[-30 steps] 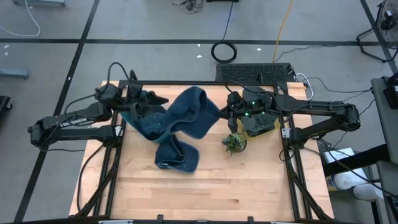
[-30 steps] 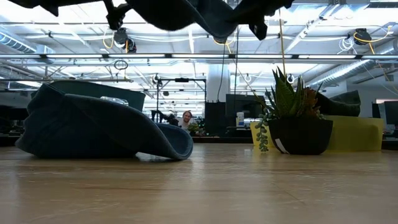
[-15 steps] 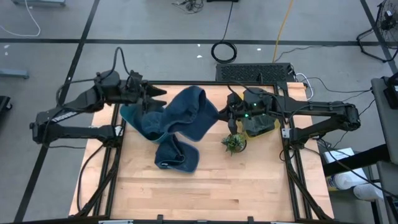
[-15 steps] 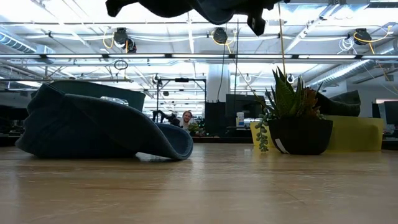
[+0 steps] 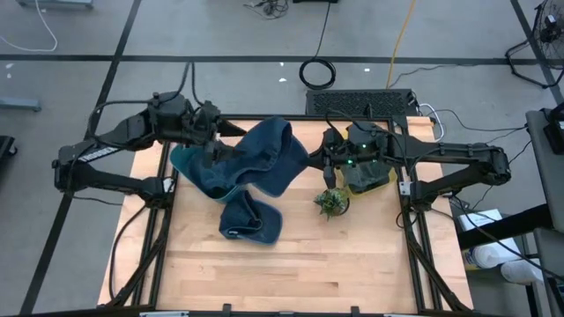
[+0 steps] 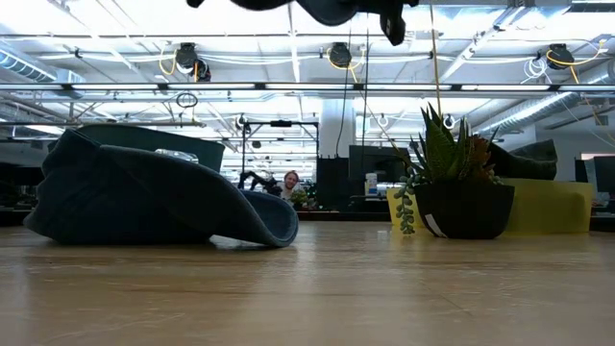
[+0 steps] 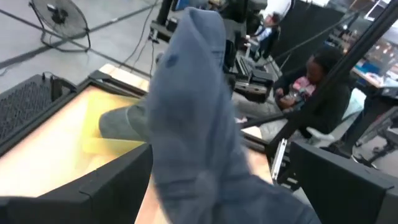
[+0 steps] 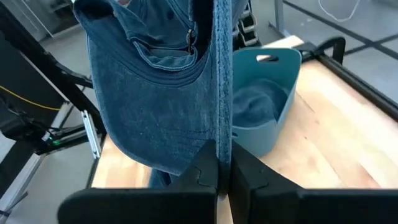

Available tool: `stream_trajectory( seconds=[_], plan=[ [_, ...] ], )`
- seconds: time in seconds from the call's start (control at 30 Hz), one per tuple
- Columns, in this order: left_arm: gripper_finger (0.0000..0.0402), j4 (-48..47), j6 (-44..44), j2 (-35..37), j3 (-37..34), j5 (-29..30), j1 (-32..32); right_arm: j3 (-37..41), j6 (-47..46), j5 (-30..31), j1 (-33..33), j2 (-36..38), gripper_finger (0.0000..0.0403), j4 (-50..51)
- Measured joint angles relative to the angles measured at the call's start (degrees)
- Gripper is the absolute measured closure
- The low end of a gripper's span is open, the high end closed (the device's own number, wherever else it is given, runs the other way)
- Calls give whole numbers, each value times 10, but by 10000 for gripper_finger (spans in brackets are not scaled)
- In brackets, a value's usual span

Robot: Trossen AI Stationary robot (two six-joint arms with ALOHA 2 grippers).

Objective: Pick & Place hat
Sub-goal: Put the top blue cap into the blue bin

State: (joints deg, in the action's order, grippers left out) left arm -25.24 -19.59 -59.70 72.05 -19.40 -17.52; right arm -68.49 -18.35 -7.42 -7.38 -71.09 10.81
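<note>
Hanging in mid-air at upper centre of the high view, the blue hat (image 5: 264, 158) stretches between the left pincer (image 5: 214, 141) and right pincer (image 5: 328, 163), above the tabletop (image 5: 352, 255); another hat (image 5: 251, 220) lies below. Low view: only its underside shows along the top edge. Left wrist: the hat fills the frame's middle; grip there I cannot tell. Right wrist: fingers pinched tight on the brim, teal bin (image 8: 273, 93) right of it. Picking looks done; placing remains.

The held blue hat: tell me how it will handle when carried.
The blue hat looks floppy: it drapes and folds between the left gripper and the right gripper. It seems light, sagging only gently. Pinched by a thin edge, it may swing or slip, so move slowly.
</note>
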Motion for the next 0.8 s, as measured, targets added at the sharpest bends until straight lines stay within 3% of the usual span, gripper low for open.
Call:
stream_trajectory(
  seconds=[0.37, 0.67, 0.8],
  plan=[
    [16, -4, -21, -58, 6, 0, 21, 0, -5, -18, 8, 0, 403, 3],
    [16, 21, -44, -67, 6, -2, 23, 0, -13, -34, 13, 0, 403, 18],
    [16, 23, -42, -67, 6, -29, 22, 0, -12, -34, 15, -1, 403, 15]
  ],
)
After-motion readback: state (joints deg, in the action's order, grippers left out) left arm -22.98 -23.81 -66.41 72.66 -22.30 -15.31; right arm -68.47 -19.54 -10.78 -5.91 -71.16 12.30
